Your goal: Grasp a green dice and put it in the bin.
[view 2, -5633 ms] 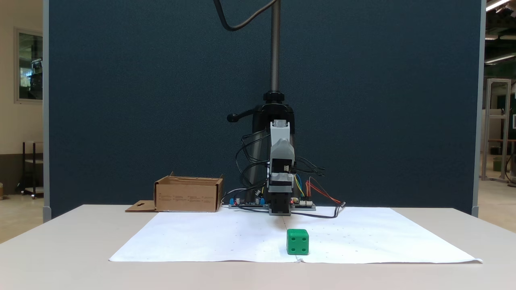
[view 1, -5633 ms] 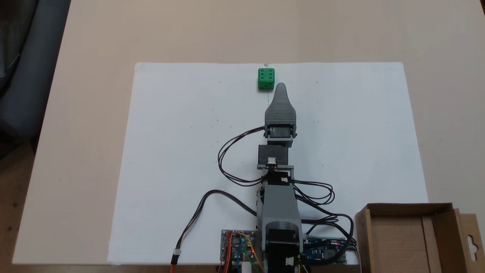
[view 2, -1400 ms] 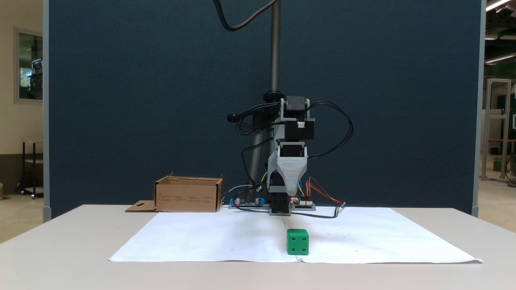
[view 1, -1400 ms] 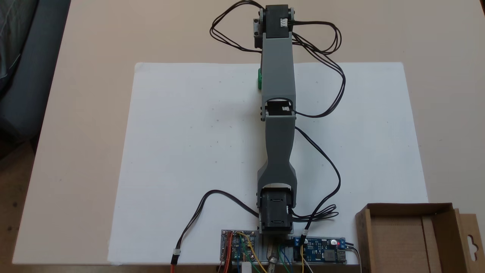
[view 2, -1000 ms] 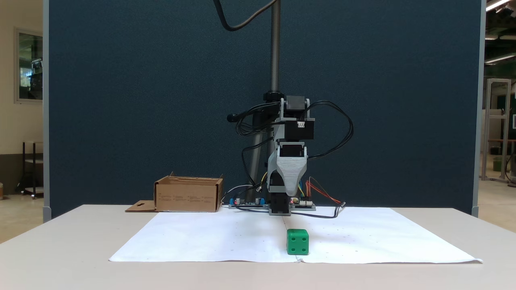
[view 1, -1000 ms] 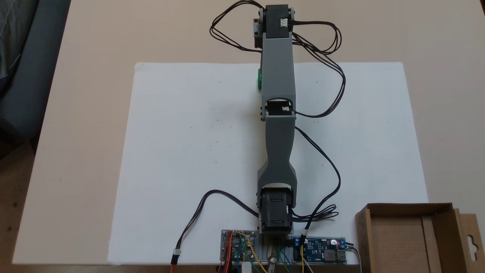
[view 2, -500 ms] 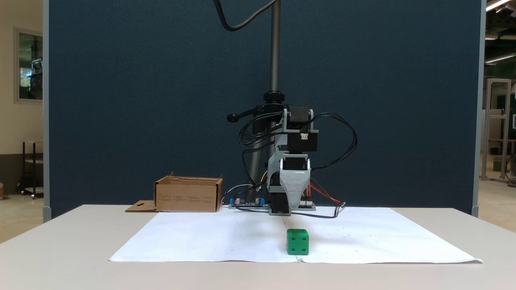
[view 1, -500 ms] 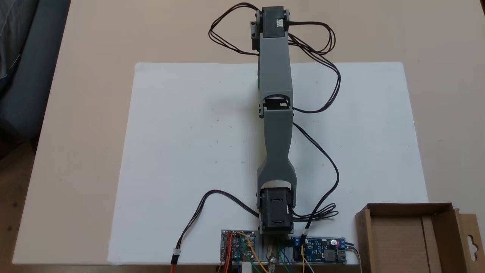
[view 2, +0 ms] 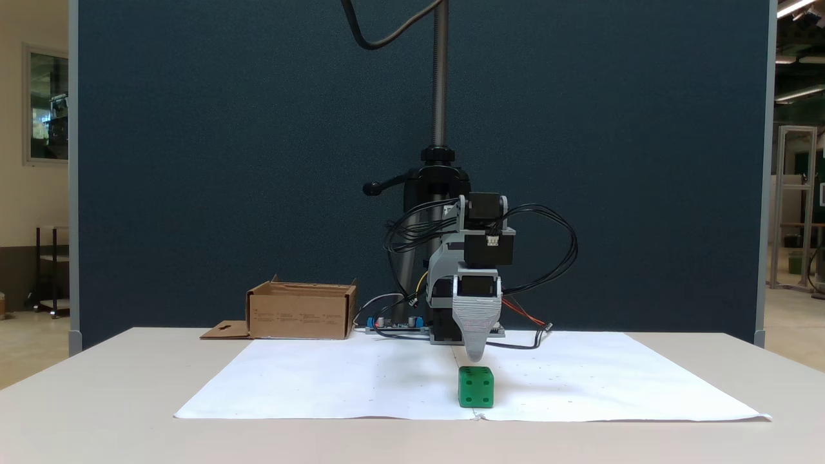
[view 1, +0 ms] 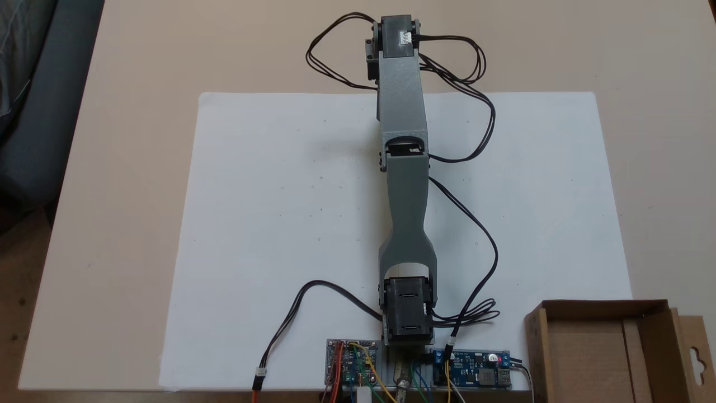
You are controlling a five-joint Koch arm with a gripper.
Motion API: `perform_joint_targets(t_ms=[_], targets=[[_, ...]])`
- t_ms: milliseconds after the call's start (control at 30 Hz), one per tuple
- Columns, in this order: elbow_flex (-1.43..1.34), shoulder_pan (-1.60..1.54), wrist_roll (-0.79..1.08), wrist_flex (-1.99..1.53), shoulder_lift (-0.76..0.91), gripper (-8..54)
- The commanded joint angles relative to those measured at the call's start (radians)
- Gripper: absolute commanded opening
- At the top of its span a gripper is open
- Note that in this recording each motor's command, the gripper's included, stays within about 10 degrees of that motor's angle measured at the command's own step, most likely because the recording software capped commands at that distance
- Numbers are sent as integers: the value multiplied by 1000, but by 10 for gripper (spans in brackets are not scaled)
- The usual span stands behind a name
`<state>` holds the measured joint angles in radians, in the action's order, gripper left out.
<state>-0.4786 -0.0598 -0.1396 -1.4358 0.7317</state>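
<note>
Now end effector points straight down just above green dice on white paper, lined up for a top grasp; one tip shows, opening can't be told, nothing held; bin beside arm base, well apart from dice

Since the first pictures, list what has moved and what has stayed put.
The arm unfolded from its tucked pose, reached out over the paper, then sank, so the end effector now hangs tip-down just above the green dice; only one tip shows, and nothing is gripped. The green dice and the bin stayed where they were.
</note>
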Motion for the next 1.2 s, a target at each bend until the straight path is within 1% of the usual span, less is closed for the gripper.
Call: perform_joint_targets(t_ms=[0, 667, 1167], targets=[[31, -20, -51, -17, 18, 420], [29, -15, -51, 133, -58, 420], [29, -2, -49, 167, -98, 420]])
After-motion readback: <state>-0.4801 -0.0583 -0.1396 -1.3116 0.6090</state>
